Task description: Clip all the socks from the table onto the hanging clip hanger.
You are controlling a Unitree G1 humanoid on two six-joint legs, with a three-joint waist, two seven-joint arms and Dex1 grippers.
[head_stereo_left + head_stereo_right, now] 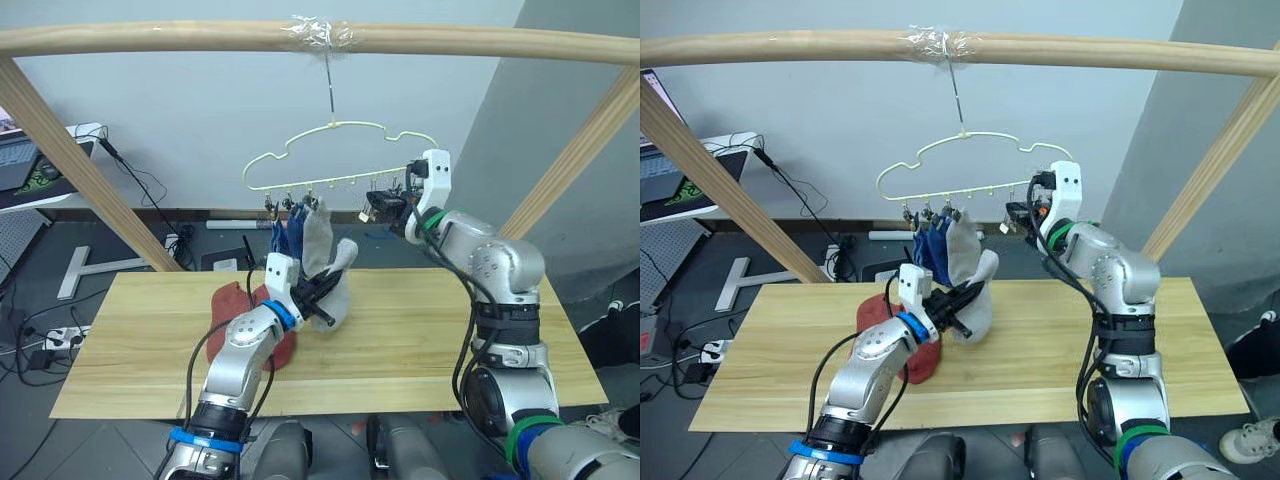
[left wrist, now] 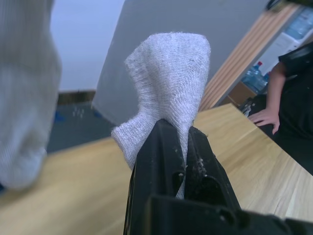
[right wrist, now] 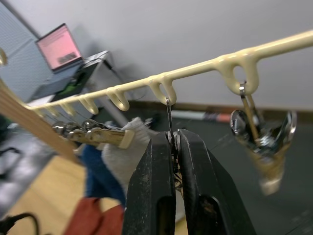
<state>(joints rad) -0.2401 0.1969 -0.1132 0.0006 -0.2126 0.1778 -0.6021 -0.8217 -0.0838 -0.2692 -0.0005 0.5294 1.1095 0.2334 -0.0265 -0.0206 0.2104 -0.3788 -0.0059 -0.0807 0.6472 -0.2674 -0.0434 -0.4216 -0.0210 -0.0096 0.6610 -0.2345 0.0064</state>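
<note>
A light grey sock (image 1: 335,285) is pinched between the closed fingers of the left gripper (image 1: 322,290), which holds it up above the middle of the wooden surface (image 1: 420,340); in the left wrist view the knit bulges up out of the two black fingers (image 2: 161,161), which press tight on its folded lower part. Just to the left of that gripper and under its arm, rust-red socks (image 1: 225,320) lie on the surface. Above and slightly to the far side hangs the clip hanger (image 1: 330,160), a pale yellow-green wire with a wavy outline, hooked on the taped wooden pole (image 1: 320,38). At its left clips two blue socks (image 1: 290,235) and another light grey sock (image 1: 316,232) hang already, just above the held sock. The right gripper (image 1: 385,210) is raised to the right part of the hanger's lower bar; in the right wrist view its fingers are shut on a small metal clip (image 3: 169,142) that hangs from one of the bar's loops, with a free clip (image 3: 261,134) hanging beside it. A person's hand (image 2: 264,117) rests on their leg beyond the surface's edge.
</note>
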